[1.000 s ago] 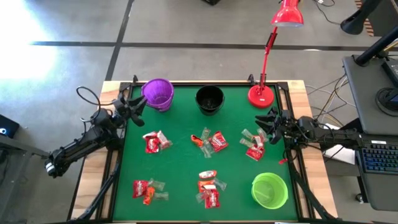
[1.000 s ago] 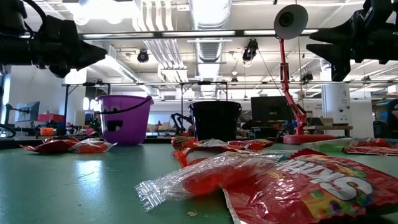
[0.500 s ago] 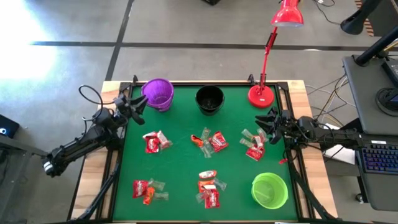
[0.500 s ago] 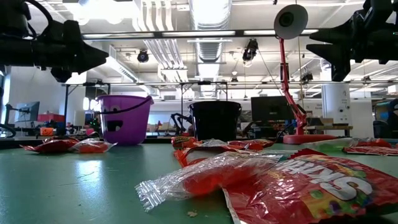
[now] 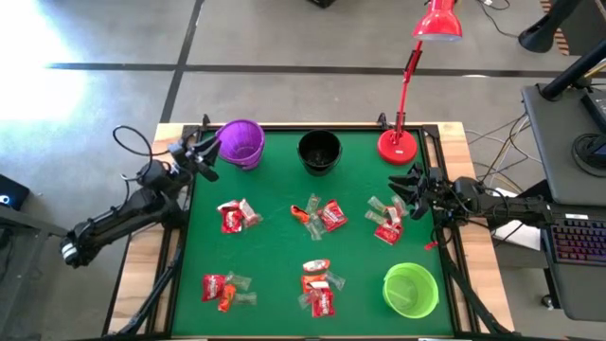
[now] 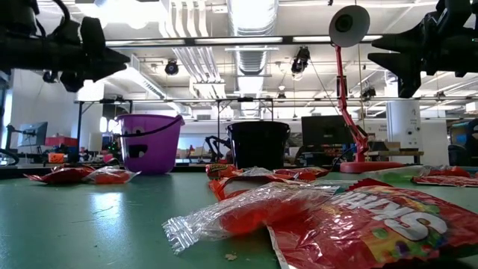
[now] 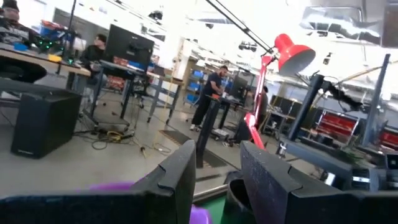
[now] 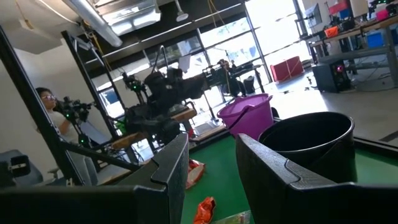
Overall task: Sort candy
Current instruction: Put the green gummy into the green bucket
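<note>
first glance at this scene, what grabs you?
Clusters of small red, orange and clear-wrapped candy dot the green felt table. A purple plastic cup, black cup and tall red desk lamp line the far edge; a lime green cup sits near right.

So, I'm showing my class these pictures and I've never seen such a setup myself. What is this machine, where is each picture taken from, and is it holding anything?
It is a robot with two dark arms at a green table. One camera looks down from above, one sits at tabletop level, and one rides on each wrist. The left gripper hangs beside the purple cup; the right gripper hangs over the right edge. Both are open and hold nothing. Wrapped candy lies in small clusters, with a black cup, a green cup and a red lamp.
</note>
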Available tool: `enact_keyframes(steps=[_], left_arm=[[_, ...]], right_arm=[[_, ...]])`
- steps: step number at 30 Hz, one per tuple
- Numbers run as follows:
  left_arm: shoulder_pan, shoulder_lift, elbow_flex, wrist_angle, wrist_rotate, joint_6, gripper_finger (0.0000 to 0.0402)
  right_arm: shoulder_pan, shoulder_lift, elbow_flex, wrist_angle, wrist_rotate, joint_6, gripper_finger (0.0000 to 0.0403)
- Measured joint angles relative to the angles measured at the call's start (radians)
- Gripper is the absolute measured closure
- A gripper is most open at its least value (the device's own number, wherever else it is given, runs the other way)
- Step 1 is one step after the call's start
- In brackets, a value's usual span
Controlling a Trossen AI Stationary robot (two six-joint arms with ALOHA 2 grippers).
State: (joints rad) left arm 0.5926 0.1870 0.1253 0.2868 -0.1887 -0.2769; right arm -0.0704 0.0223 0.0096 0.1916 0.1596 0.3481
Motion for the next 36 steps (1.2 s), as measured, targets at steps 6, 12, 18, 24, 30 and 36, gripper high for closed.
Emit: enact_keyframes(steps=[6, 12, 18, 24, 30, 36], left_arm=[[0.0, 0.061, 0.101, -0.071, 0.116, 0.005, 0.0292], [0.0, 0.137, 0.249, -0.295, 0.098, 0.019, 0.0292], [0.0, 0.212, 0.414, -0.44, 0.096, 0.036, 0.0292], [0.0, 0.257, 0.532, -0.52, 0.093, 0.038, 0.0292], [0.0, 0.28, 0.573, -0.562, 0.09, 0.052, 0.0292], [0.0, 0.286, 0.574, -0.569, 0.09, 0.045, 0.0292]], right_arm=[[0.0, 0.0, 0.0, 0.001, 0.0, -0.018, 0.0277], [0.0, 0.0, 0.0, 0.001, 0.0, -0.019, 0.0277], [0.0, 0.0, 0.0, 0.001, 0.0, -0.031, 0.0277], [0.0, 0.0, 0.0, 0.001, -0.002, 0.013, 0.0277], [0.0, 0.0, 0.0, 0.011, -0.002, -0.019, 0.0277], [0.0, 0.0, 0.0, -0.001, -0.001, -0.033, 0.0277]])
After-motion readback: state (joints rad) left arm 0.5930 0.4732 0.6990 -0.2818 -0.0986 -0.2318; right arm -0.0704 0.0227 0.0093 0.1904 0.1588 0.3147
